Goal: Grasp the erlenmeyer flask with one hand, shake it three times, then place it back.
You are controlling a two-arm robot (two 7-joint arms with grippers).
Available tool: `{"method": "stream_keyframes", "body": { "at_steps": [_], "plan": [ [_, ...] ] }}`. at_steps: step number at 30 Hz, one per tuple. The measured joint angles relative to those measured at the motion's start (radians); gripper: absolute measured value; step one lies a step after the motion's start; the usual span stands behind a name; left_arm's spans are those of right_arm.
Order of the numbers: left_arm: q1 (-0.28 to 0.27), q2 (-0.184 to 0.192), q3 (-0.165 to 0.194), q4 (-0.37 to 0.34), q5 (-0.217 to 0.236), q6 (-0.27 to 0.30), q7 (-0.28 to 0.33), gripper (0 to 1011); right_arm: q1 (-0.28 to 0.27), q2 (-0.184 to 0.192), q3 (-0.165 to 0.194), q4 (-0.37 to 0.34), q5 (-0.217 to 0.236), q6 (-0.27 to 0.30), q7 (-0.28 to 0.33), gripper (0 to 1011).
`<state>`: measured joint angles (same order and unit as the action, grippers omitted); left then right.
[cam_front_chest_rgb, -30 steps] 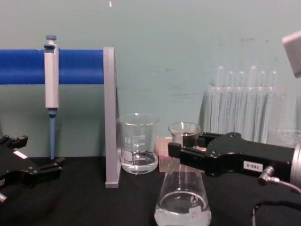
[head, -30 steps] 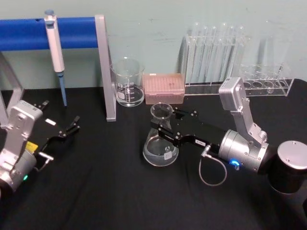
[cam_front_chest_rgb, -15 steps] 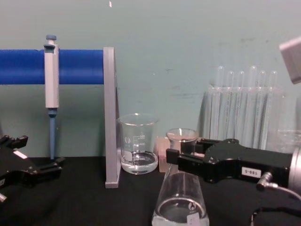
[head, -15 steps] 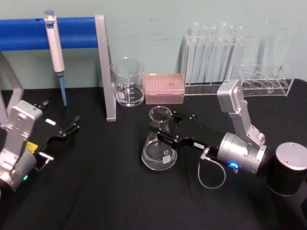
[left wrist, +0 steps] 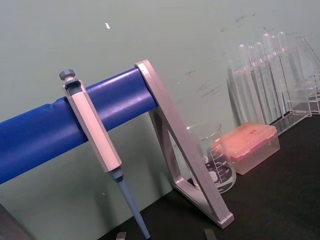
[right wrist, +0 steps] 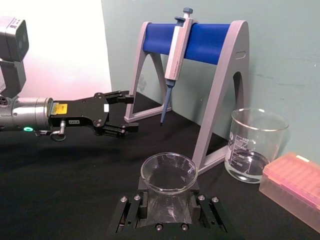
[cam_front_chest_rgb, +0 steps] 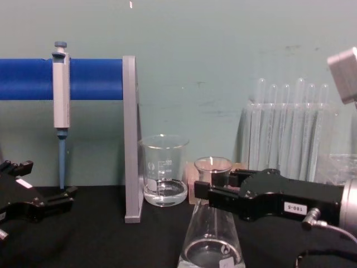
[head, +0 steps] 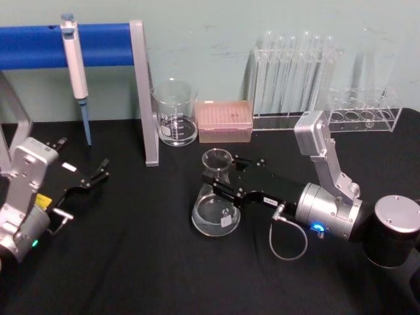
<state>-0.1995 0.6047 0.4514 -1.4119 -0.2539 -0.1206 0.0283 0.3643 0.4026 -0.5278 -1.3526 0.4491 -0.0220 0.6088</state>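
Right end effector (head: pixel 220 178) clamped on flask (head: pixel 214 211) neck, mid worktop (head: pixel 144 262), in front of beaker (head: pixel 174 113); can't tell if the base touches down. Left end effector (head: pixel 98 172) parked far left, fingers apart. Risks: smooth glass slipping in flat jaws, liquid sloshing out, tilted set-down tipping it. Black worktop, teal wall.

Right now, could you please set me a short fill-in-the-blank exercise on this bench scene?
1. The right hand is shut on the flask at its ____.
2. The pipette hangs from the ____ bar of the stand.
3. The box beside the beaker is ____ in colour.
4. The left hand, far from the flask, has its jaws ____.

Missing words: neck; blue; pink; open.
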Motion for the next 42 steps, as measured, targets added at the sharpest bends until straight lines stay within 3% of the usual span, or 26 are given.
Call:
{"method": "stream_keyframes", "body": {
  "at_steps": [42],
  "plan": [
    [0.0, 0.0, 0.0, 0.0, 0.0, 0.0, 0.0, 1001, 0.02, -0.009, -0.018, 0.054, 0.021, 0.009, 0.02, 456]
  ]
}}
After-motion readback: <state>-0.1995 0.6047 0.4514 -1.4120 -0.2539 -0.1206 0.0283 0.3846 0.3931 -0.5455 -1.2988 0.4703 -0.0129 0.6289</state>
